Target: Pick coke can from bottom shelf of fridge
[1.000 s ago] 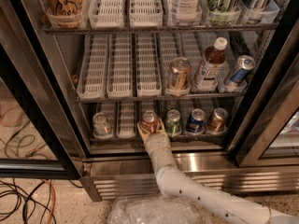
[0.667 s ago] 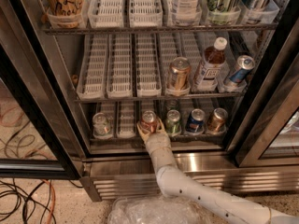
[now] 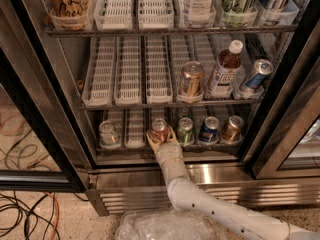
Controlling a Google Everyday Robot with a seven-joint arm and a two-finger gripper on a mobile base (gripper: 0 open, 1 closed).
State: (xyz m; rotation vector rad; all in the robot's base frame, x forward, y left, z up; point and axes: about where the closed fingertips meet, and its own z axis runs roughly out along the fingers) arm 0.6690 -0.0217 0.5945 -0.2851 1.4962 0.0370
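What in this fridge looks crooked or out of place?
The blue can at the right of the middle shelf leans sideways instead of standing upright. No spill shows. The gripper is at the coke can on the bottom shelf.

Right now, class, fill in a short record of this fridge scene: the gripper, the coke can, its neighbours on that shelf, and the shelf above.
gripper: gripper reaching into the fridge, at the coke can
coke can: coke can upright on the bottom shelf
to its right, in order: green can, dark blue can, bronze can
to its left: silvery can, one lane away
shelf above: gold can, white-capped bottle, tilted blue can
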